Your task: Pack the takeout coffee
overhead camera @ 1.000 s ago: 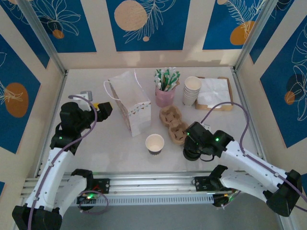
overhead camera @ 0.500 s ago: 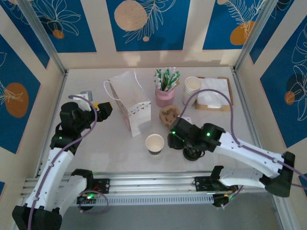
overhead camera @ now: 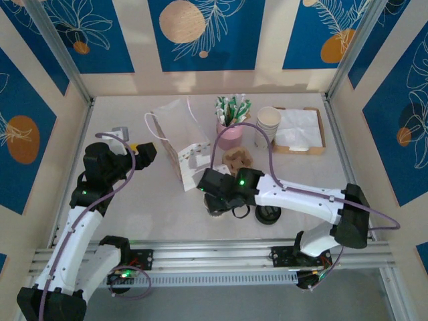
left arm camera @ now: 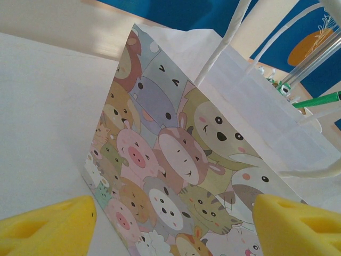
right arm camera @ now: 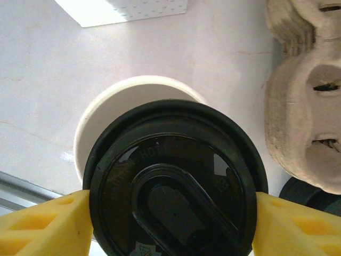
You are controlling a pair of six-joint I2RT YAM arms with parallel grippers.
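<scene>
Blue-and-cream leaf panels walled in a pale table (overhead camera: pixel 134 200) where the right gripper (right arm camera: pixel 171 221) clamped a black sip lid (right arm camera: pixel 170 176) by its edges, one yellow finger pressed to each side. Directly beneath sat the takeout coffee (right arm camera: pixel 112 106), a white paper cup not yet capped, near the table's six o'clock edge. In the wrist view its rim peeked out only from the lid's nine to twelve o'clock, so the lid appeared to sit off-centre toward five o'clock. Whether lid and rim were touching could not be told.

A moulded pulp cup carrier (right arm camera: pixel 303 106) lay at the gripper's one o'clock, a low stack of spare black lids (overhead camera: pixel 267 215) at its four o'clock, and a white paper bag (overhead camera: pixel 175 144) stood upright at its eleven o'clock. Farther back, from twelve to two o'clock, were a pink pot of stirrers (overhead camera: pixel 231 130), a stack of bare cups (overhead camera: pixel 269 124) and a tray of napkins (overhead camera: pixel 299 130). At ten o'clock the left gripper (left arm camera: pixel 170 229) hung wide and empty, aimed at the bag's cartoon-animal side, near it but apart.

The likeliest mishap looked to be a crooked press. With the lid off-centre, a downward push could catch one side of the rim, crumple the thin paper wall or tip the light cup, which nothing steadied. A lid seated on one side only could also pop loose when the cup is lifted toward carrier or bag.
</scene>
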